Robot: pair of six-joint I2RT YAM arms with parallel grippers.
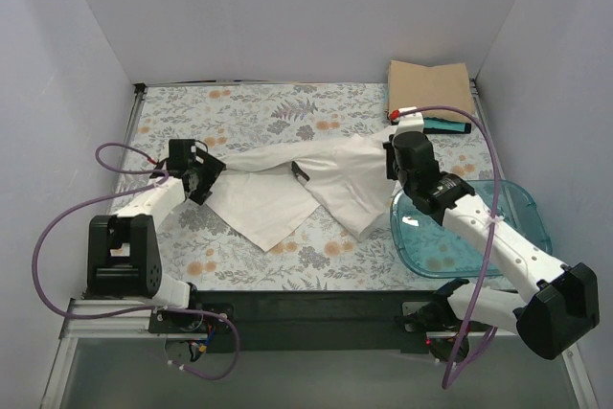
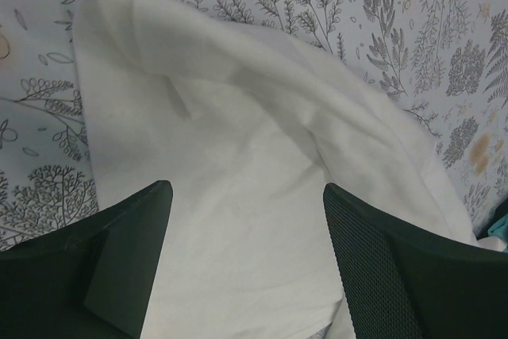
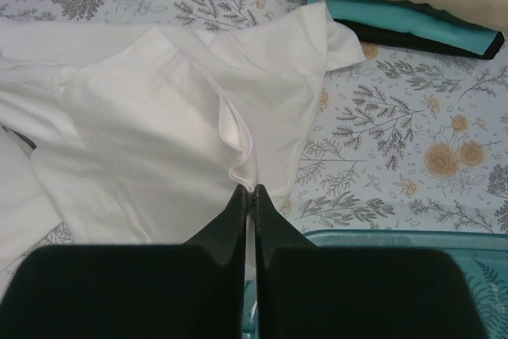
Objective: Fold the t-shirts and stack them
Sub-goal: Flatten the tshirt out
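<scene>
The off-white t-shirt (image 1: 316, 179) lies crumpled and partly spread across the middle of the floral cover. My left gripper (image 1: 199, 179) is open over the shirt's left end. In the left wrist view the cloth (image 2: 238, 156) lies between and below the wide-apart fingers (image 2: 397, 267). My right gripper (image 1: 396, 162) is at the shirt's right end, shut on a fold of its hem (image 3: 238, 160). The cloth is pinched between the fingertips (image 3: 238, 200). A stack of folded shirts sits at the back right: tan (image 1: 431, 83) on top, teal (image 3: 397, 20) and black (image 3: 413, 44) beneath.
A clear blue plastic tub (image 1: 512, 227) stands at the front right, under my right arm; its rim (image 3: 413, 236) shows just below the right fingers. White walls close the table on three sides. A small dark tag (image 1: 300, 172) shows on the shirt.
</scene>
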